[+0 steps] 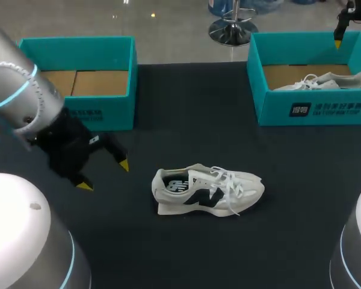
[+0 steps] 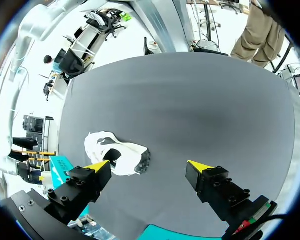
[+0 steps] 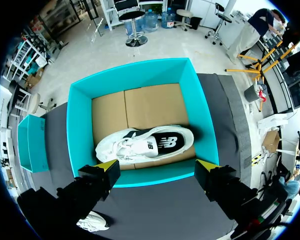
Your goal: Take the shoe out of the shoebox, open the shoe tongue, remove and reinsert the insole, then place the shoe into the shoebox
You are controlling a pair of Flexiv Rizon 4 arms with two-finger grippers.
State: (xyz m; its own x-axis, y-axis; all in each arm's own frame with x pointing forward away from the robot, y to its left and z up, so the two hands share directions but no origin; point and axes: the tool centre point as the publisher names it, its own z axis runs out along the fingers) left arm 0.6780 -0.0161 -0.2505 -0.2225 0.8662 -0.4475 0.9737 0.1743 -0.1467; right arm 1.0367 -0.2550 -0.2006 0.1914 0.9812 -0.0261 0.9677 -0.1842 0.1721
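Observation:
A white shoe [image 1: 207, 191] with dark side markings lies on its sole in the middle of the dark table, heel toward my left arm. My left gripper [image 1: 103, 175] hangs open a short way to the left of the heel, holding nothing. In the left wrist view the shoe [image 2: 117, 155] lies just ahead of one finger of the open left gripper [image 2: 149, 166]. A second white shoe [image 3: 145, 145] lies in the right teal shoebox [image 3: 140, 75]. My right gripper [image 3: 157, 165] hovers open above that box's near wall, empty. One of its fingertips [image 1: 337, 43] shows in the head view.
A second teal shoebox [image 1: 117, 114] stands at the back left, holding only a cardboard floor. The right shoebox [image 1: 313, 111] stands at the back right with its shoe [image 1: 322, 81] inside. Dark table surface surrounds the middle shoe.

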